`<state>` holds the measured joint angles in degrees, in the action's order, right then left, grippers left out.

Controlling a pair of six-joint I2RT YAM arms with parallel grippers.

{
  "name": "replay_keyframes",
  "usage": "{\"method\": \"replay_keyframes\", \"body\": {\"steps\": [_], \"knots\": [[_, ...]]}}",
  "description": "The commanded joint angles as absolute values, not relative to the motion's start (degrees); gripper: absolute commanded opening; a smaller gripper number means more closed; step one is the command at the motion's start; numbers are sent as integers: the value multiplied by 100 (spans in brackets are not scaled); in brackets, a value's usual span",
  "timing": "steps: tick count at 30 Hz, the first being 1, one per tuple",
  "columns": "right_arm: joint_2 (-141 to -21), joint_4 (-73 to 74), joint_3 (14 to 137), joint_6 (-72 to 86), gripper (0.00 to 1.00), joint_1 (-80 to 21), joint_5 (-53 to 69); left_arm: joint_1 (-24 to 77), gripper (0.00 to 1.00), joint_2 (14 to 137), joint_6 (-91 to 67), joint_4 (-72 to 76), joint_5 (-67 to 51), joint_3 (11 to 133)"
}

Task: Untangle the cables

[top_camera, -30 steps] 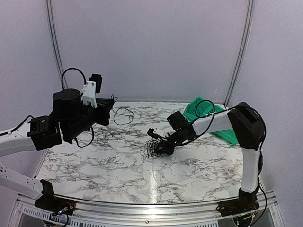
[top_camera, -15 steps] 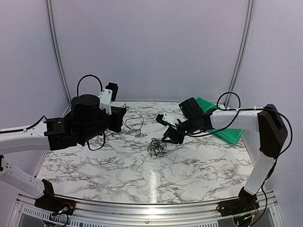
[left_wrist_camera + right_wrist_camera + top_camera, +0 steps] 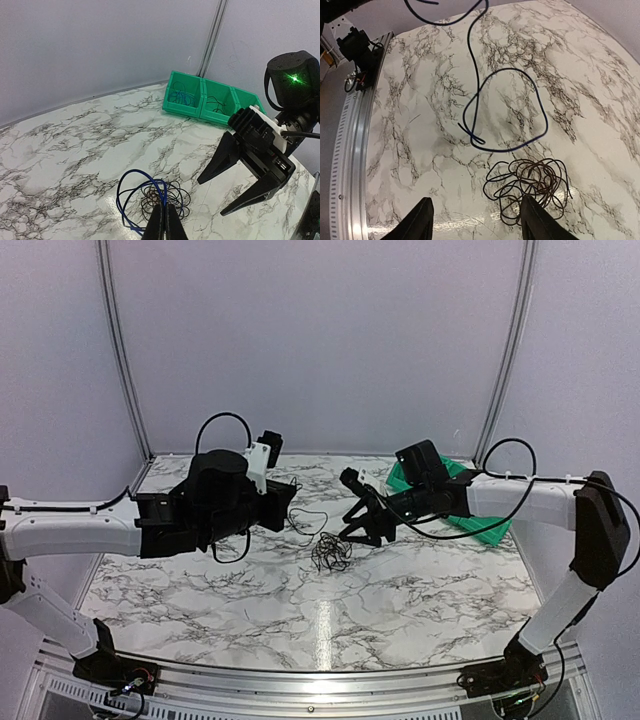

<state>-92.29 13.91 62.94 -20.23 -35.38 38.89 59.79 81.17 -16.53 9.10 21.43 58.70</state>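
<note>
The cables are split in two. A black wad (image 3: 330, 552) (image 3: 530, 187) lies on the marble table. A thin blue cable (image 3: 505, 110) (image 3: 131, 196) hangs in loose loops from my left gripper (image 3: 164, 214) (image 3: 289, 503), which is shut on it just left of and above the wad. In the right wrist view the blue loops sit beside the black wad, apart from it. My right gripper (image 3: 480, 225) (image 3: 362, 525) stands open just behind and right of the wad, holding nothing. Its dark fingers (image 3: 250, 170) show in the left wrist view.
A row of green bins (image 3: 470, 518) (image 3: 210, 100) with a few thin wires inside stands at the table's back right. Grey walls close the back and sides. The metal rail (image 3: 350, 165) runs along the table's near edge.
My right gripper opened, let go of the black wad and drew up and back to the right. My left arm swung right toward the middle, carrying the blue cable with it.
</note>
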Motion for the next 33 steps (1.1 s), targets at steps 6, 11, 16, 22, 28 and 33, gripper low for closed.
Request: {"method": "replay_keyframes", "body": {"steps": [6, 11, 16, 22, 28, 33], "knots": [[-9277, 443, 6087, -648, 71, -3251, 5292, 5977, 0, 8485, -1954, 1358, 1338, 6266], [-9567, 409, 6207, -282, 71, -3165, 5525, 5977, 0, 8516, -2064, 1565, 996, 6242], [-9748, 386, 6240, -154, 70, -3152, 5648, 5977, 0, 8516, -2084, 1908, 529, 6150], [-9804, 431, 6288, -76, 66, -3106, 5729, 5985, 0, 8528, -2136, 2053, 374, 6102], [-9899, 484, 6319, -27, 69, -3006, 5618, 5985, 0, 8520, -2179, 2096, 328, 6073], [-9998, 570, 6366, -31, 71, -2897, 5354, 5985, 0, 8534, -2197, 2125, 282, 6051]]}}
